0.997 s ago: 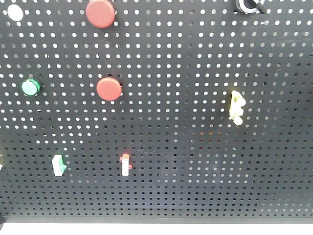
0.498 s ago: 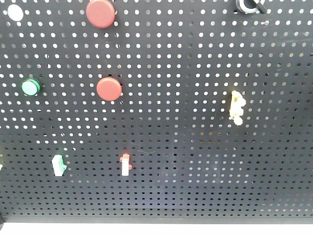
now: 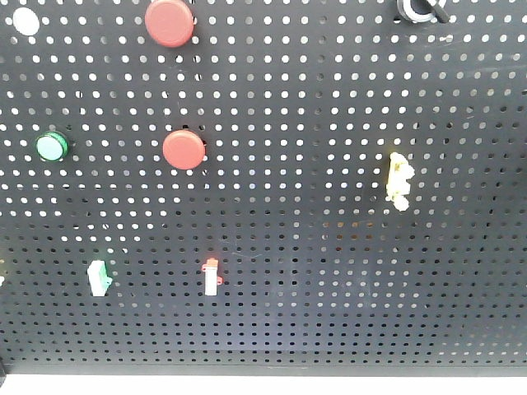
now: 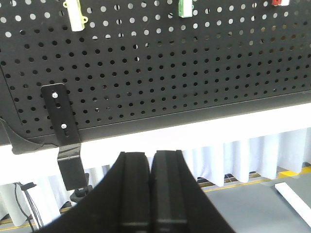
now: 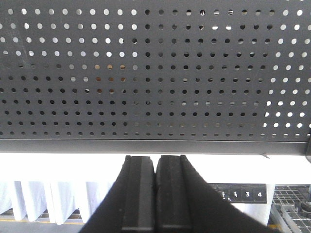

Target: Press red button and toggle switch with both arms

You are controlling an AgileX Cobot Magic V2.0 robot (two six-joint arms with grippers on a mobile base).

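Both my grippers, left (image 4: 151,160) and right (image 5: 155,165), are pressed together, holding nothing, below the pegboard (image 3: 329,313); the red button (image 3: 184,150) sits well above, rigid plastic, probably springy; I'd push its face squarely.

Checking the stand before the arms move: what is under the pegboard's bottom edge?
Under the pegboard: a white ledge, white curtains, and a black bracket. The left tool hides what's below.

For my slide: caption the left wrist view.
Left end effector, shut, below the black pegboard lower edge, yellow switch above.
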